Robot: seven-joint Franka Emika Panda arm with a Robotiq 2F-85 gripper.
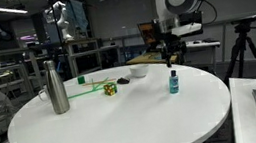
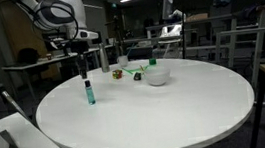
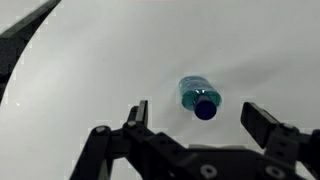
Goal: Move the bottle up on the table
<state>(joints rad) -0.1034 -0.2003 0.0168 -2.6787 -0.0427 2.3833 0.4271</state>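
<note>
The small teal-blue bottle point(image 1: 174, 82) with a dark cap stands upright on the round white table point(image 1: 125, 122). It also shows in an exterior view point(image 2: 89, 91) and from above in the wrist view point(image 3: 200, 98). My gripper point(image 1: 171, 53) hangs straight above the bottle, a short way clear of its cap, also seen in an exterior view point(image 2: 81, 62). In the wrist view the gripper point(image 3: 197, 118) is open and empty, its two fingers spread to either side of the bottle below.
A tall brushed-steel flask point(image 1: 56, 85) stands at one side of the table. A white bowl point(image 2: 157, 75), a small multicoloured cube point(image 1: 110, 87) and a green object point(image 1: 82, 80) sit near the far edge. Lab equipment surrounds the table.
</note>
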